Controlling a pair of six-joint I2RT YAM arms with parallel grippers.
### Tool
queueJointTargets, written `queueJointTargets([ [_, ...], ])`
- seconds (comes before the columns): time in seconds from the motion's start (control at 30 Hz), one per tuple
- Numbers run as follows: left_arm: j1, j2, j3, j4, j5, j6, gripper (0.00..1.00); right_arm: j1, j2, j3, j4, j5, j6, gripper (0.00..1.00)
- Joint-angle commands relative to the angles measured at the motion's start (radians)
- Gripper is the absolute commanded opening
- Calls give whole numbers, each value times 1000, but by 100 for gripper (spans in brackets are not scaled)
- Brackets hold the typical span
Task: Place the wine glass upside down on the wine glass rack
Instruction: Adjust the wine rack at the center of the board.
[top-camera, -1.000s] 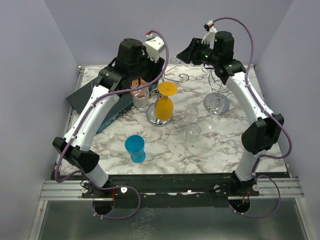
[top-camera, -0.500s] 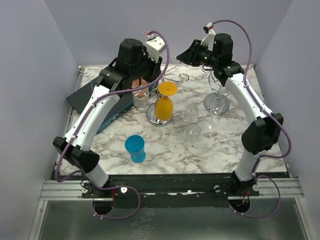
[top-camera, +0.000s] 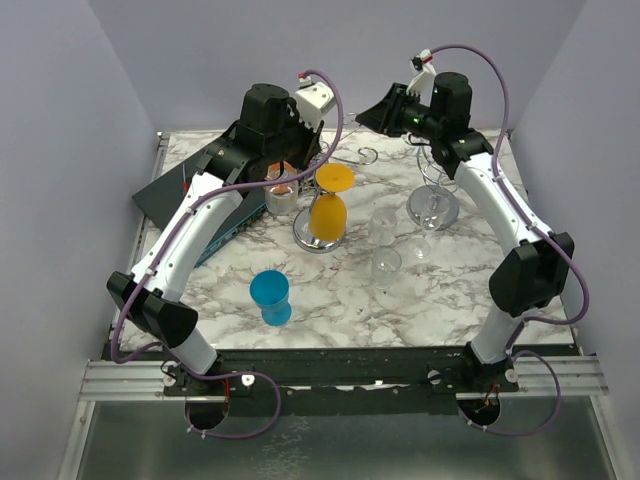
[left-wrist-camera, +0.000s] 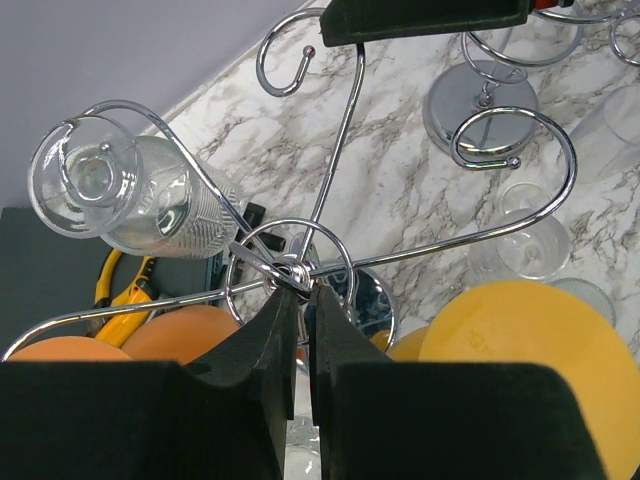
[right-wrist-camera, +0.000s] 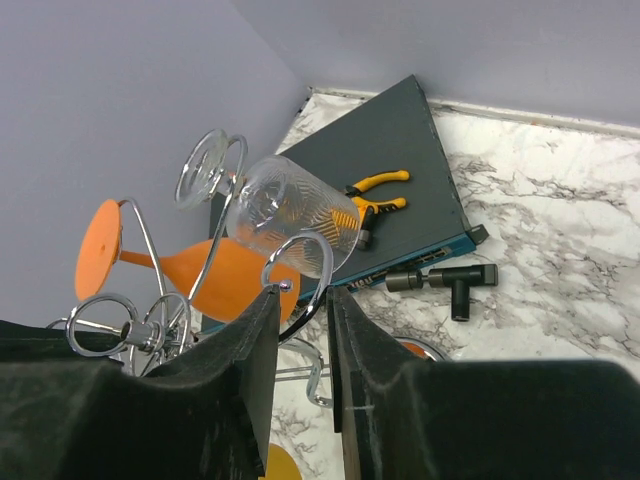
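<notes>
The chrome wine glass rack (top-camera: 312, 243) stands mid-table. A clear ribbed wine glass (left-wrist-camera: 120, 195) hangs upside down and tilted on one curled arm of it, also seen in the right wrist view (right-wrist-camera: 290, 210). An orange glass (right-wrist-camera: 215, 275) and a yellow glass (top-camera: 328, 210) hang on other arms. My left gripper (left-wrist-camera: 302, 285) is shut on the rack's central hub (left-wrist-camera: 290, 268). My right gripper (right-wrist-camera: 303, 292) is closed on the wire of a curled rack arm (right-wrist-camera: 325, 255) just below the clear glass. In the top view both grippers (top-camera: 303, 163) (top-camera: 366, 118) sit over the rack's top.
A second chrome rack (top-camera: 432, 207) stands at the right. Clear glasses (top-camera: 385, 264) stand between the racks, a blue cup (top-camera: 270, 297) nearer the front. A dark box (right-wrist-camera: 400, 170) with yellow pliers (right-wrist-camera: 375, 195) lies at the left, a black tool (right-wrist-camera: 445, 278) beside it.
Both grippers have narrowed their jaws onto the rack's wires. The right arm has shifted slightly; the left wrist has turned a little.
</notes>
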Motion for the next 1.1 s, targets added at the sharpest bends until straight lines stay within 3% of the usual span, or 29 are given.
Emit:
queueJointTargets([
  [0.0,-4,-25,-17,11,3,21,10,0,-44,-9,15,-30,8,27],
  [0.2,-4,-18,-6,22,-11,29,1,1,-48,-16,12,-17,1,6],
  [0.33,-4,-24,-6,26,-12,36,0,1,-60,-38,17,-16,2,0],
  [0.43,-4,-31,-9,28,-14,43,0,1,-78,-61,31,-9,6,2],
  [0.5,-4,-38,-15,29,-5,45,0,1,-69,-47,17,-2,5,23],
  [0.57,-4,-44,-18,29,1,40,0,1,-49,-17,-6,-1,12,32],
  [0.7,-4,-51,-18,28,4,40,0,1,3,53,-50,-20,30,36],
  [1.07,-4,-53,-21,33,11,40,0,0,86,168,-171,-63,25,29],
])
